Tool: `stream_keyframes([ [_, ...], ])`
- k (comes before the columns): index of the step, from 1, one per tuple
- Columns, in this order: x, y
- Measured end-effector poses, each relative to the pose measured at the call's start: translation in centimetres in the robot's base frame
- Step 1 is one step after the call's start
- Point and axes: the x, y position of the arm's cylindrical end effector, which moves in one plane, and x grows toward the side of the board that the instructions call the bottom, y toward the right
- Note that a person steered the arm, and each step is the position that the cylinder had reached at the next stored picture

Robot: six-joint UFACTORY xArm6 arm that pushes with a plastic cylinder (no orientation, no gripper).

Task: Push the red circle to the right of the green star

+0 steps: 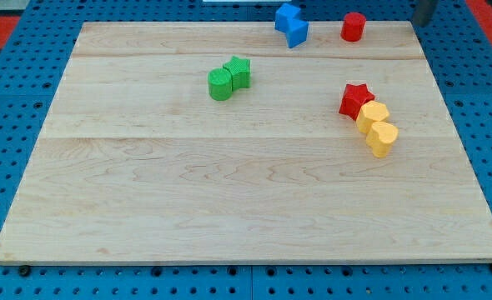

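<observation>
The red circle [353, 27] stands near the board's top edge, right of centre. The green star [239, 70] lies left of it and a little lower, touching a green circle [220, 84] at its lower left. A dark rod enters at the view's top right corner. My tip [420, 21] is at the board's top right corner, to the right of the red circle and apart from it. It touches no block.
Two blue blocks [291, 24] sit together at the top edge, just left of the red circle. A red star [355, 98] touches the upper of two yellow blocks [378, 127] at the right. The wooden board [229, 192] lies on a blue pegboard.
</observation>
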Motion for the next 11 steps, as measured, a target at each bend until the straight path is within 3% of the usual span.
stream_keyframes([
  [1, -0.1, -3.1],
  [2, -0.1, -11.1],
  [5, 1.2, -17.7],
  [8, 9.4, -21.1],
  [9, 7.7, -21.4],
  [10, 7.8, -26.8],
  [11, 10.2, -27.7],
])
